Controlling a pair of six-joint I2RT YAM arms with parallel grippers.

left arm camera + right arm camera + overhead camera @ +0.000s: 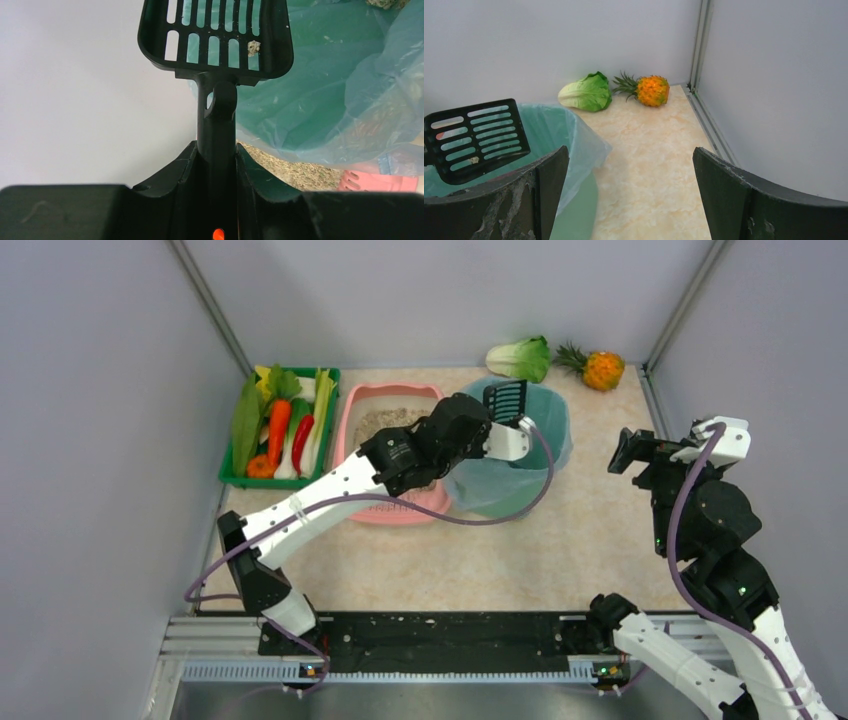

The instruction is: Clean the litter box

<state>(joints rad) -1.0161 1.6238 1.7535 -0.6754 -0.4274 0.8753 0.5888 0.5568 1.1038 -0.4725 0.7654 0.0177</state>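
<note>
Left tool clamped tight on the scoop handle, with the scoop head up over the back-left part of the bin. Wrist view shows one small clump sitting on the slats; the rest of the head is bare. Right tool is wide open with nothing in it, right of the bin and facing the back corner. Box is on the surface just left of the bin, partly under the left arm, with litter showing at its far end.

Step, my read: emptying the scoop into the bin. To do it well, tip the head more or shake lightly so the clump falls inside the bag. Keep the head within the bag rim and don't snag the loose plastic.

Room:
- Crate sits right beside the box's left side, and the back wall is close behind both.
- Box and bin rims are near each other, so going back for more is a short swing; lift clear of both rims.
- Open surface in front and to the right.
- Lettuce and pineapple are at the back, the lettuce right behind the bin rim.
</note>
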